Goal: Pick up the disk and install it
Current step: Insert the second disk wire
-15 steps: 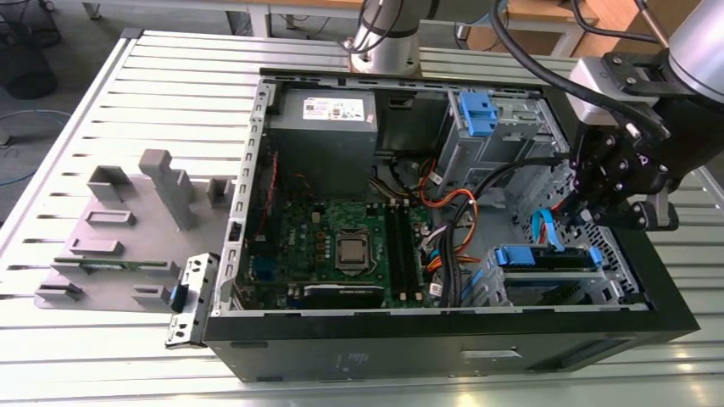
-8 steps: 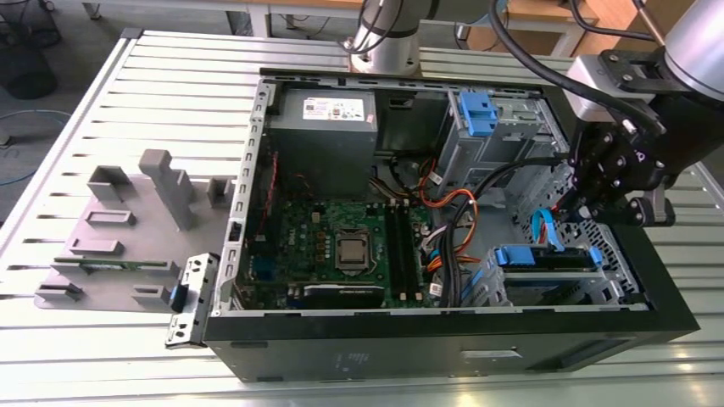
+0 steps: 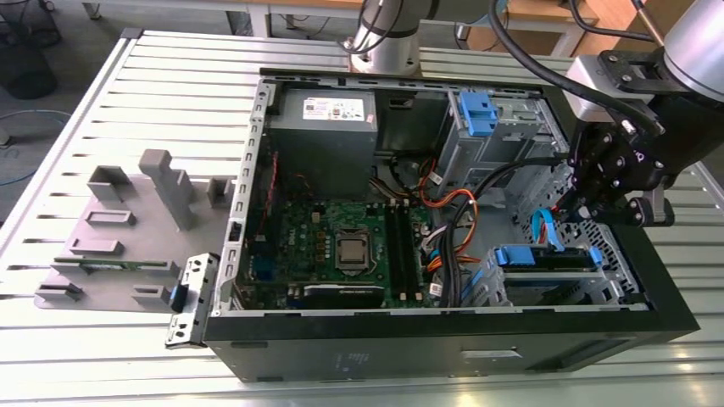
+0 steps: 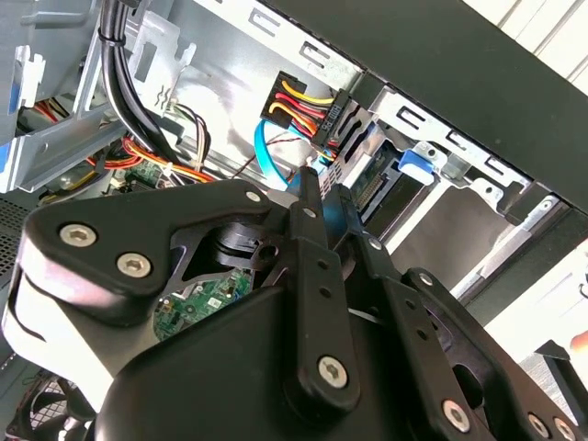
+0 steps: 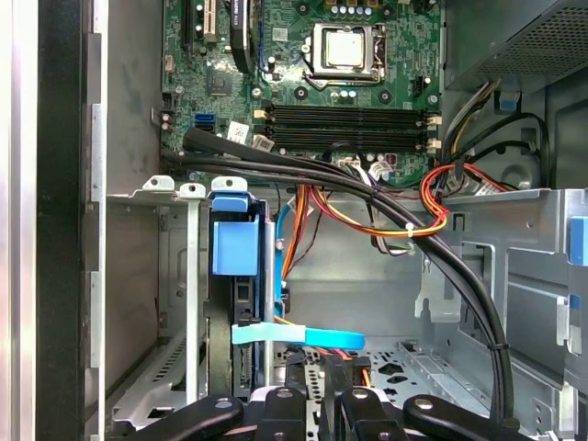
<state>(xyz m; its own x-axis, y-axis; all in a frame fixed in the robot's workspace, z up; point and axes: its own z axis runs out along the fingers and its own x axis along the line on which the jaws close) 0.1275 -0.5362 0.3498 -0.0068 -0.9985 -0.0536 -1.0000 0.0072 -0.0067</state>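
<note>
Arm: one, grey-jointed, entered at the exterior view's upper right and bent downward. Black cables looped along it toward the wrist.

Wrist: pale grey block, carrying a black housing beneath.

Gripper: black, linkage type with silver screw heads, pointed down at the exterior view's right. In the second wrist view the gripper showed two slim black fingers standing close together, tips nearly meeting. In the first wrist view the gripper appeared as black links with fingers near parallel.
</note>
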